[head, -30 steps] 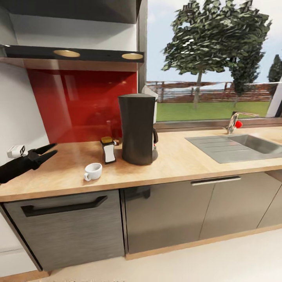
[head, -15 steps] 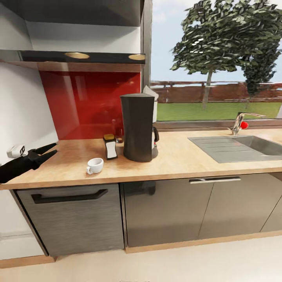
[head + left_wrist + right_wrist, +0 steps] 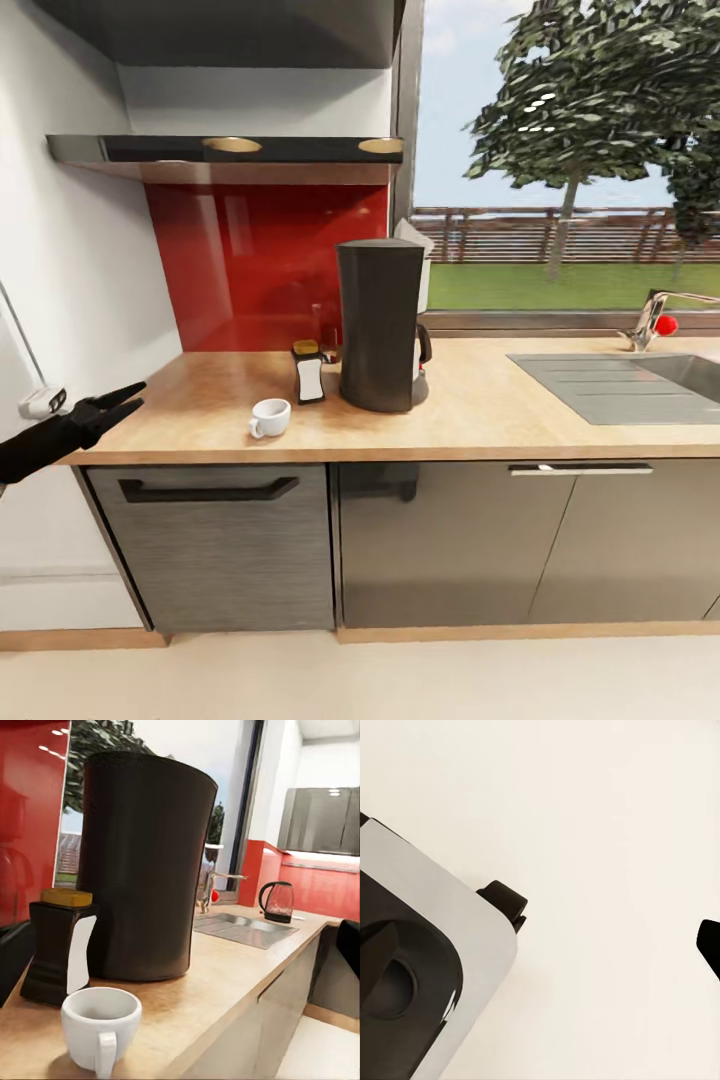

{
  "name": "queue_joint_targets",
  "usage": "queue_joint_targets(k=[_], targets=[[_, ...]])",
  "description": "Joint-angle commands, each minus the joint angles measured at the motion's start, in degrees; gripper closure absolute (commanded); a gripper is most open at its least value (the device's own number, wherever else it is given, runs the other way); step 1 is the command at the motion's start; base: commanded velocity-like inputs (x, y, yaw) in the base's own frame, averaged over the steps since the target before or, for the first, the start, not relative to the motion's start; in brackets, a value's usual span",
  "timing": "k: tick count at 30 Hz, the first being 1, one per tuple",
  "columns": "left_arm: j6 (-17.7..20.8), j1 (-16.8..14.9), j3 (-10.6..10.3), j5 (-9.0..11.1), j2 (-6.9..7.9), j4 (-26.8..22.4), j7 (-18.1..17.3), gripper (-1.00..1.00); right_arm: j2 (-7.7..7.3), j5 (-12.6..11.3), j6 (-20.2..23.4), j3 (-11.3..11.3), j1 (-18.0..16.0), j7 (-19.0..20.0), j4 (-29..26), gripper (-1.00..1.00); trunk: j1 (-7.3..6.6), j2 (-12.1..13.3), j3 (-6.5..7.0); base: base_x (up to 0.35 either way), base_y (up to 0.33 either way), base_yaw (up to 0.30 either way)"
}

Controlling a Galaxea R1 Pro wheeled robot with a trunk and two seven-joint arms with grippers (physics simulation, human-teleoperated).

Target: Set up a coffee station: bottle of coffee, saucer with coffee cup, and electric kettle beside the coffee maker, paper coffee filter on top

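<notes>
Hovering at frame left, left end effector [image 3: 128, 396] wide open, empty; coffee cup [image 3: 270, 417], bottle of coffee [image 3: 308, 374], coffee maker [image 3: 380, 325] center table [image 3: 560, 420].

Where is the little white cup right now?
In the head view, the coffee cup sits on the kitchen countertop, just in front of the bottle of coffee, left of the coffee maker.

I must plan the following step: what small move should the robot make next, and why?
Probably drive toward the electric kettle on the far counter: the bottle of coffee and coffee cup already stand beside the coffee maker, and the left gripper is open, holding nothing.
</notes>
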Motion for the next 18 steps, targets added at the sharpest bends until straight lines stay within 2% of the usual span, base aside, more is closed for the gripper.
queue_joint_targets(k=[1, 3, 4, 6, 10, 12, 13, 18], targets=[[0.6, 0.0, 0.0, 0.1, 0.01, 0.1, -0.3, -1.00, 0.03, -0.6, -0.2, 0.4, 0.0, 0.5, 0.2, -1.00, 0.00, 0.0, -0.06, 0.000, 0.000, 0.010], [0.5, 0.0, -0.2, 0.1, -0.13, 0.4, -0.8, -1.00, 0.03, -0.6, -0.2, 0.4, 0.0, 0.5, 0.1, -1.00, 0.00, 0.0, -0.06, 0.000, 0.000, 0.008], [0.5, 0.0, -0.3, 0.0, -0.91, 0.8, -3.9, -1.00, 0.03, -0.6, -0.2, 0.4, 0.0, 0.5, 0.2, -1.00, 0.00, 0.0, -0.06, 0.000, 0.000, 0.001], [0.0, 0.0, -0.6, 0.0, -1.76, 2.5, -6.9, -1.00, 0.03, -0.6, -0.2, 0.4, -0.1, 0.4, 0.2, -1.00, 0.00, 0.0, -0.06, 0.000, 0.000, 0.000], [-2.5, 0.0, -2.6, -0.7, -2.46, 6.6, -9.2, -1.00, 0.03, -0.6, -0.2, 0.4, -0.1, 0.4, 0.2, -1.00, 0.00, 0.0, -0.06, 0.000, 0.000, 0.000], [-5.4, 0.0, -4.6, -1.1, -2.65, 9.9, -9.3, -1.00, 0.03, -0.6, -0.2, 0.4, -0.1, 0.4, 0.2, -1.00, 0.00, 0.0, -0.06, 0.000, 0.000, 0.000], [-9.2, 0.0, -7.2, -1.4, -2.78, 14.0, -9.3, -1.00, 0.03, -0.6, -0.2, 0.4, -0.1, 0.4, 0.1, -1.00, 0.00, 0.0, -0.06, 0.000, 0.000, 0.000], [-19.1, 0.0, -14.1, -2.1, -3.52, 26.5, -9.3, -1.00, 0.03, -0.6, -0.2, 0.4, -0.1, 0.4, 0.2, -1.00, 0.00, 0.0, -0.06, 0.000, 0.000, 0.000]])
